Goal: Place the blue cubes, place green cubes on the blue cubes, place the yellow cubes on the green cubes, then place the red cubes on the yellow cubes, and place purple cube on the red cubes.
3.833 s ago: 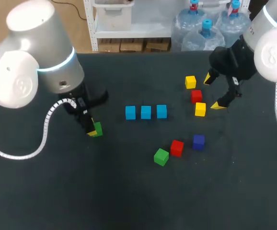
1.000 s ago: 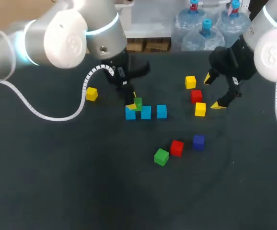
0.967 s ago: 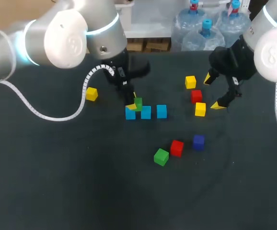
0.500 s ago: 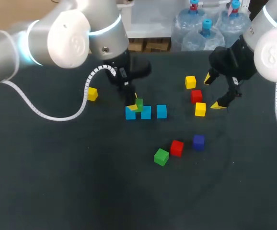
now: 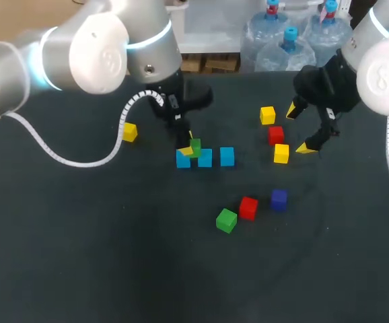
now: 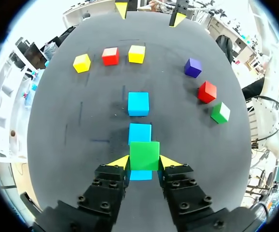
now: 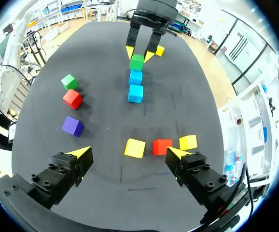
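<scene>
1. The green cube [image 6: 144, 152] is clamped between the yellow tips of the left gripper [image 6: 144, 163], 1 finger pressed on each side.
2. It is held over the left end of the row of 3 blue cubes [image 5: 204, 157]. The end blue cube [image 6: 140, 175] is seen peeking out just beneath it in the left wrist view.
3. Whether green is already seated on blue cannot be told. A slight lean toward the row's middle cube is suggested.
4. Here is what the next move is judged to turn on: the target lies straight below the gripper, and the green faces are squared with the row. Only a short straight drop and a release should be needed.
5. The right gripper [image 5: 299, 130] is spread wide and empty. It hangs well off the row's right end, above the yellow-red-yellow line [image 5: 276, 135].
6. The second green cube [image 5: 226, 220] is found well apart from the row on the robot's side, with the loose red cube [image 5: 248, 207] just beside it and the purple cube [image 5: 279, 198] next along.
7. The lone yellow cube [image 5: 128, 132] is left beyond the row's left end.
8. The blue layer is laid, and 0 green cubes are released yet, so the task is judged to be early.
</scene>
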`<move>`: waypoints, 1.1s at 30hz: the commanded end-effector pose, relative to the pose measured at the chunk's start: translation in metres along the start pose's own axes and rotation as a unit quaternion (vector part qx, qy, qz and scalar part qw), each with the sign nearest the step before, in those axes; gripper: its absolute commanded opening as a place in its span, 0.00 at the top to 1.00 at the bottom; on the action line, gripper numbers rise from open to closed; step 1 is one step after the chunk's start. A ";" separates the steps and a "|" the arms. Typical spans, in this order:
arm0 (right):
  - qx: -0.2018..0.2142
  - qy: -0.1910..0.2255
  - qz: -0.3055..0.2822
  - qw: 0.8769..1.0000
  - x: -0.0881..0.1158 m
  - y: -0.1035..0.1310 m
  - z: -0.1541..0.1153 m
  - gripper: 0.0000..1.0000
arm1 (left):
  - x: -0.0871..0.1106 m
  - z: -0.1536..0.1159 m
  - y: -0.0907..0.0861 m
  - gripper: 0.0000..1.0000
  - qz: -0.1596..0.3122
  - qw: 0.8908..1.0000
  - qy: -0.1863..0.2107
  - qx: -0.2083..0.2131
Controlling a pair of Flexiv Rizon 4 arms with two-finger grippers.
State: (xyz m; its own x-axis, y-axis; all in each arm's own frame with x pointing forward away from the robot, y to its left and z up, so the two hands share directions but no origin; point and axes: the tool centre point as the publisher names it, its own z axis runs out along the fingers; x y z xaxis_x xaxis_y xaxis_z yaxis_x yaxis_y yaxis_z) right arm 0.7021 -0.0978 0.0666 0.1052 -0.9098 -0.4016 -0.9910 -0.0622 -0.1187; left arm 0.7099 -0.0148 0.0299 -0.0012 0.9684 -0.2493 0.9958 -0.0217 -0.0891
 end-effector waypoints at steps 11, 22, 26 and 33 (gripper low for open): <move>0.000 -0.001 0.000 1.000 0.000 0.000 0.000 0.00 | 0.000 0.003 0.005 0.93 0.000 1.000 0.004 0.010; 0.000 -0.001 0.000 1.000 0.000 0.000 0.000 0.00 | 0.000 0.003 0.006 0.75 0.001 1.000 0.005 0.012; 0.000 -0.001 0.000 1.000 0.000 0.000 0.000 0.00 | 0.000 0.003 0.006 0.67 0.001 1.000 0.005 0.012; 0.000 -0.001 0.000 1.000 0.000 0.000 0.000 0.00 | 0.000 0.004 0.006 0.64 0.002 1.000 0.005 0.013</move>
State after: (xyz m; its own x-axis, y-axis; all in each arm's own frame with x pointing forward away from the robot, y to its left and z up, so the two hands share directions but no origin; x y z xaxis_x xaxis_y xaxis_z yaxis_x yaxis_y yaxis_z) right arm 0.7021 -0.0978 0.0666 0.1051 -0.9098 -0.4016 -0.9910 -0.0622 -0.1187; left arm 0.7125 -0.0150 0.0264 0.0008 0.9704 -0.2417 0.9939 -0.0275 -0.1071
